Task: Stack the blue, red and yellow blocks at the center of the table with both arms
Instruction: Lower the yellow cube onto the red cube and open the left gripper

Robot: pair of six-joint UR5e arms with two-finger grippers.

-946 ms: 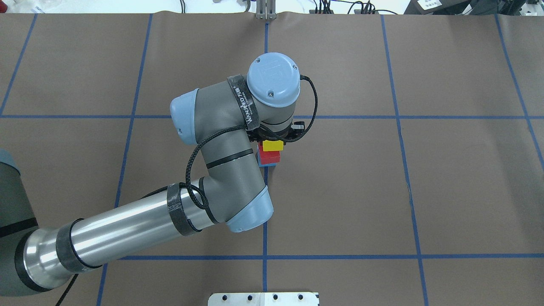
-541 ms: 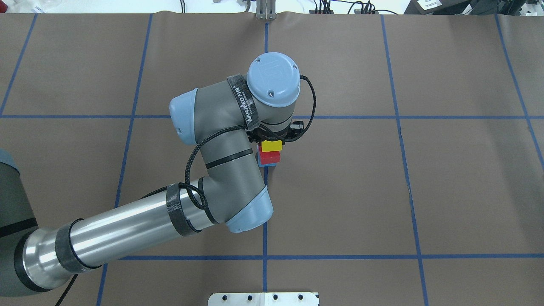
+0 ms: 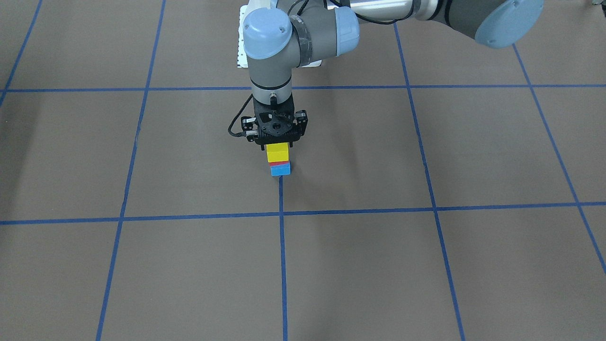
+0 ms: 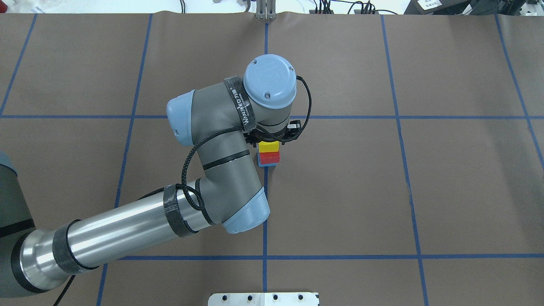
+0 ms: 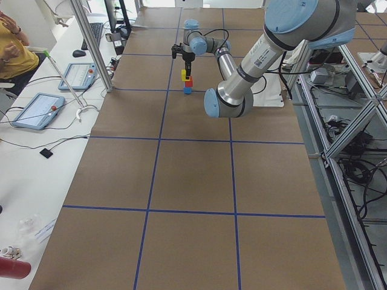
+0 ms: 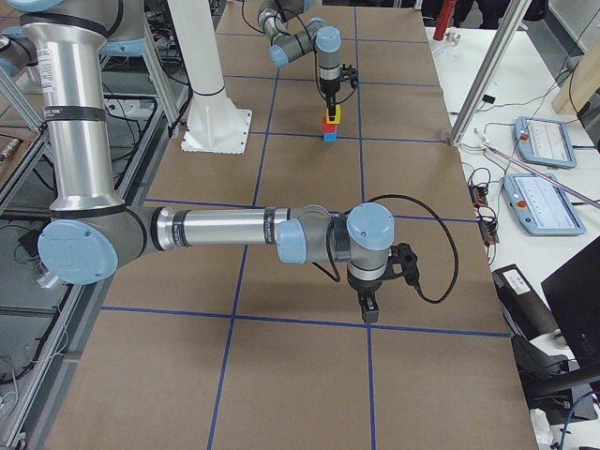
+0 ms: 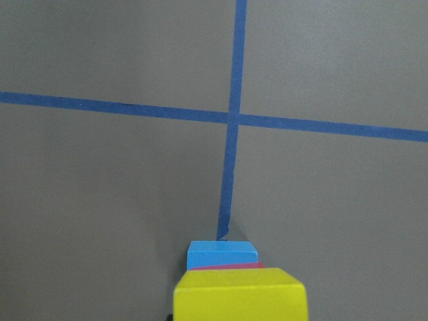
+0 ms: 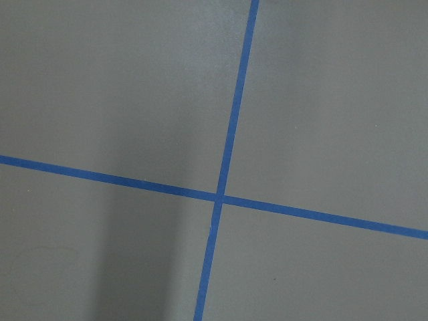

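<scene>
A yellow block sits in my left gripper, right on top of or just above a red block that rests on a blue block at the table's centre, on a blue tape line. The gripper is opening around the yellow block and points straight down. In the overhead view the stack shows just below the left wrist. In the left wrist view the yellow block fills the bottom edge above the blue block. My right gripper shows only in the exterior right view, low over bare table; I cannot tell if it is open.
Blue tape lines grid the brown table. A white base plate lies at the robot's edge. The left arm's elbow hangs over the table next to the stack. Tablets and cables lie on a side table.
The left wrist and the yellow block shifted slightly to the left in the overhead view, so the yellow block sits more squarely over the red one.
</scene>
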